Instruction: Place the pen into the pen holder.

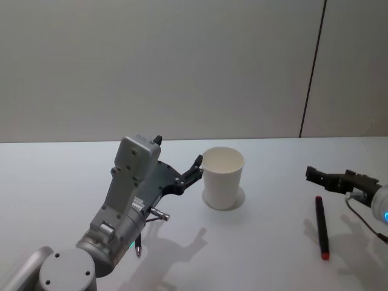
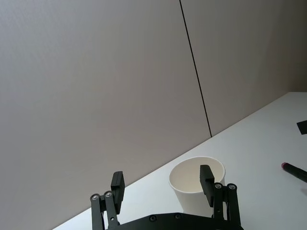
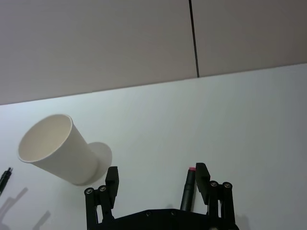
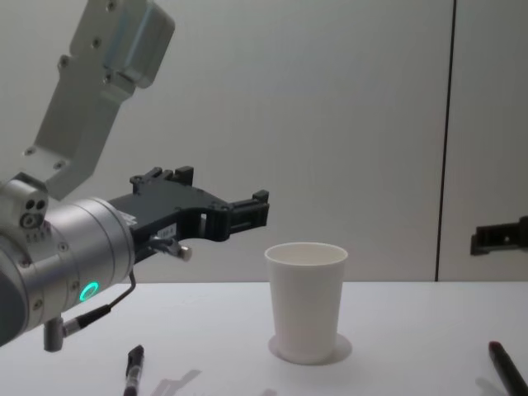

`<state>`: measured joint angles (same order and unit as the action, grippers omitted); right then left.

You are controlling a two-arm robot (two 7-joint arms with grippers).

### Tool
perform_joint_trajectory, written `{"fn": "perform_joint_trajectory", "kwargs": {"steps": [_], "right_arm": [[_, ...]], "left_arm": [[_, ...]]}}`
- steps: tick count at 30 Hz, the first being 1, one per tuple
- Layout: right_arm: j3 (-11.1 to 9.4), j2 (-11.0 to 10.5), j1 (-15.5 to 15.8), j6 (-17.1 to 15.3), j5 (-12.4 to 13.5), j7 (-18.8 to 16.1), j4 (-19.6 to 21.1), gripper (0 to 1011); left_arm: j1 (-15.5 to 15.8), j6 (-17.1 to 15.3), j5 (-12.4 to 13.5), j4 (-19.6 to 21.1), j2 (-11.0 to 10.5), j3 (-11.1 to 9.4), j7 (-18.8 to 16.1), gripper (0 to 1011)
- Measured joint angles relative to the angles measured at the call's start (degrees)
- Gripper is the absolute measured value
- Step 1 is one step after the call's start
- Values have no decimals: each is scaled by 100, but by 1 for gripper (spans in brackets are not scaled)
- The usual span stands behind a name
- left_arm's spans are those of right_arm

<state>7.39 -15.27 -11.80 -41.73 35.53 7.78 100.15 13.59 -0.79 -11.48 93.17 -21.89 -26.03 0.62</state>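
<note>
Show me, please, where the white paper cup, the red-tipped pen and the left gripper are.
white paper cup (image 1: pixel 222 188), head view, outer wall.
red-tipped pen (image 1: pixel 321 227), head view, middle of the barrel.
left gripper (image 2: pixel 162 176), left wrist view, midway between its fingertips.

My left arm (image 1: pixel 115 225), at lower left of the head view, is silver-grey with a boxy grey housing (image 1: pixel 136 159) and a small white label (image 1: pixel 138 204). In the chest view I see a green ring light (image 4: pixel 87 290) and a thin black cable (image 4: pixel 111 307) on it. The left jaws and right jaws are black linkages with silver pins. A blue light (image 1: pixel 386 215) marks my right arm (image 1: pixel 377 197).
</note>
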Motion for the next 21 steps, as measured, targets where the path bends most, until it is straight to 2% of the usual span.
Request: {"fn": "perform_joint_trajectory", "kwargs": {"steps": [9, 21], "right_arm": [[65, 220, -368, -813, 62, 353, -289, 1001], [42, 461, -698, -1515, 173, 825, -651, 1001]], "left_arm": [[0, 0, 0, 0, 0, 0, 0, 1004], [0, 0, 0, 0, 0, 0, 0, 1004]]}}
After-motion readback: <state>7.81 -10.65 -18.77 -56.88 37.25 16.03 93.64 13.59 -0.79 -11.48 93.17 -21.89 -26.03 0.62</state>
